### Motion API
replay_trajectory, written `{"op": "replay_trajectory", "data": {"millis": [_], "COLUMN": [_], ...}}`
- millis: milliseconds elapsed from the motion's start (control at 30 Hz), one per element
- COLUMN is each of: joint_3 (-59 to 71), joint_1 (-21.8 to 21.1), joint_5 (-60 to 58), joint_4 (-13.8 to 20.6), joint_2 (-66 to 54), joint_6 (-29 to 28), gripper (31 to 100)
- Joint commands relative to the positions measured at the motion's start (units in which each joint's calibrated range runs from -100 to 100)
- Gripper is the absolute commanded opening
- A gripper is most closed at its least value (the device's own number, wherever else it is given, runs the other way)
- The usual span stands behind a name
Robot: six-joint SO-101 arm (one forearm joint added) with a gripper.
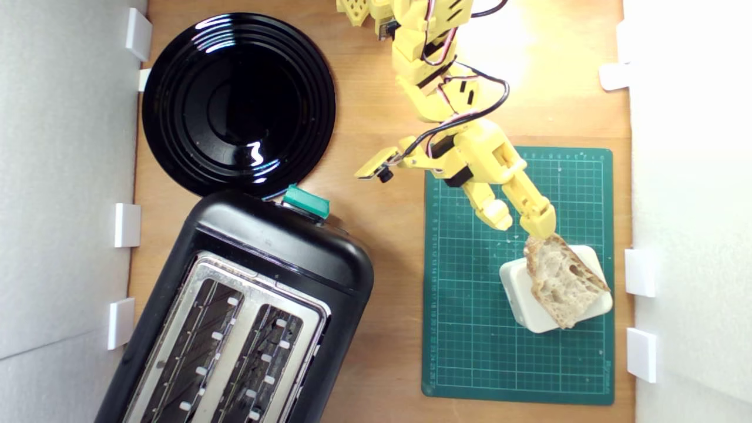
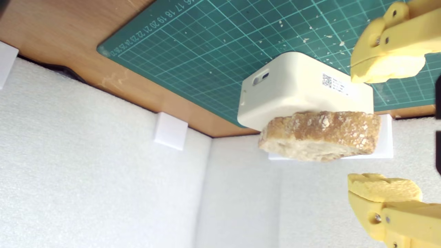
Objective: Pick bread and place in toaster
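The bread [image 1: 563, 280], a pale tan holey slice with brown crust, lies on top of an off-white plastic block [image 1: 523, 291] on the green cutting mat. My yellow gripper [image 1: 524, 223] hovers at the slice's near end, open, with nothing between its fingers. In the wrist view the bread [image 2: 320, 135] lies just ahead of the gap, and my gripper [image 2: 385, 131] has one finger on either side, neither touching it. The black toaster [image 1: 276, 247], with silver top, two slots and a teal lever knob [image 1: 305, 201], stands at the exterior view's lower left.
A glossy round black plate [image 1: 238, 103] sits beyond the toaster. The green mat [image 1: 470, 329] covers the exterior view's right part of the wooden table. White foam walls with small white brackets [image 1: 640, 272] close both sides; the bread lies near the exterior view's right wall.
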Motion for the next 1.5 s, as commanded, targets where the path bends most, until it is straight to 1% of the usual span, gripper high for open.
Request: {"op": "replay_trajectory", "data": {"millis": [0, 467, 667, 733, 833, 867, 1300, 1467], "joint_3": [-3.55, -11.09, -11.81, -11.81, -11.81, -11.81, -12.72, -15.63], "joint_1": [-2.79, -4.08, -4.16, -4.32, -5.77, -6.1, -6.9, -7.39], "joint_5": [-1.86, -1.78, -1.78, -1.78, -1.78, -1.78, -1.86, -1.86], "joint_4": [-2.81, -2.81, -2.81, -4.08, -7.98, -8.61, -8.7, -8.79], "joint_2": [1.05, 5.71, 6.63, 6.71, 6.71, 6.71, 6.96, 9.95], "joint_6": [2.37, 2.84, 3.1, 3.1, 3.15, 3.15, 3.15, 3.21], "gripper": [90.7, 90.6, 90.7, 90.3, 90.7, 90.7, 90.0, 90.0]}}
